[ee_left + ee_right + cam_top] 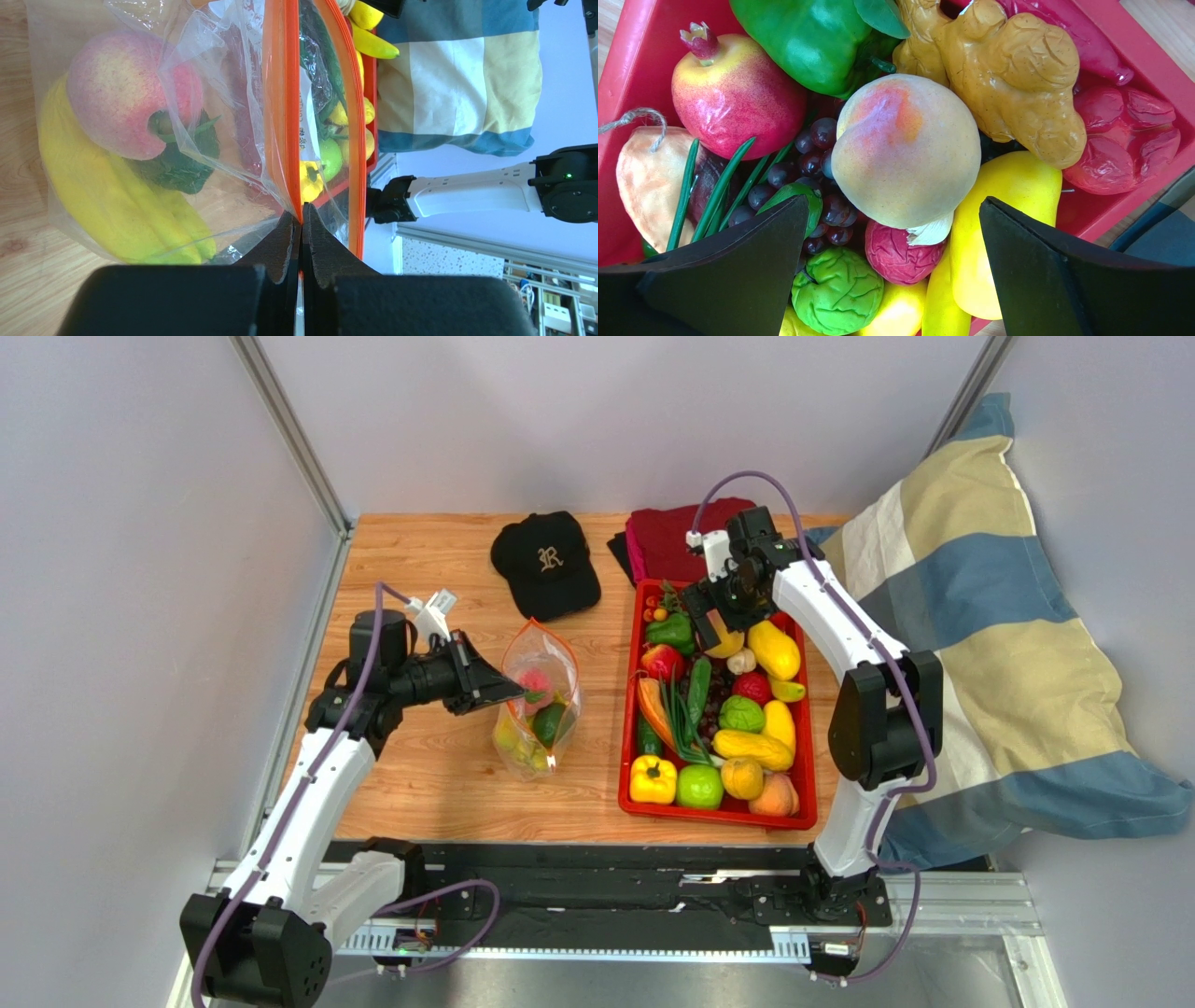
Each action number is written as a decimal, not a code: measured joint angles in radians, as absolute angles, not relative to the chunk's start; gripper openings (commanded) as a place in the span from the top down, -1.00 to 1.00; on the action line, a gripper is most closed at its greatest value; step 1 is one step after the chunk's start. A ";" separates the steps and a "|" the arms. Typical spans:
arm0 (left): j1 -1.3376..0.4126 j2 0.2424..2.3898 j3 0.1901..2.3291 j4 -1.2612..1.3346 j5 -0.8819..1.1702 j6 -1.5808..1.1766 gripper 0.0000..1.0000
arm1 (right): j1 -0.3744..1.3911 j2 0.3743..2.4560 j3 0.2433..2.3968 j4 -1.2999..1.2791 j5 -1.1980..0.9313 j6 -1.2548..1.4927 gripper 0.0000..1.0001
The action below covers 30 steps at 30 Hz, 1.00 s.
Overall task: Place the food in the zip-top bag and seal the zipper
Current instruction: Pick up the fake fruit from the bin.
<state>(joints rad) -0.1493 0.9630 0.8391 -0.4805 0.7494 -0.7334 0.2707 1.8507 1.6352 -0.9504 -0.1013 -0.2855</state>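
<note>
Now loading | left gripper (302,225) pinched on orange-red zipper strip (281,105), clear plastic bag (210,42) | right gripper (892,204) wide over pale toy peach (906,140) | next: grasp.

the left gripper (302,229) has its black fingers pinched together on one lip of the zipper (281,105), while the other orange lip bows away (the mouth gapes). inside the zip-top bag (63,28) lie a pink-red fruit (116,91), a yellow banana bunch (105,203) and a green piece (175,166), over the wooden table (24,294).
</note>
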 measured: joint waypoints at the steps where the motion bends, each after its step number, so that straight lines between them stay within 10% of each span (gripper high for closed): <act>1: -0.149 0.963 0.839 -0.480 0.749 -0.733 1.00 | 0.271 1.851 1.635 -0.949 -0.101 -0.286 -0.95; 30: -0.150 0.963 0.839 -0.482 0.749 -0.732 1.00 | 0.141 1.777 1.506 -0.973 -0.038 -0.411 -0.77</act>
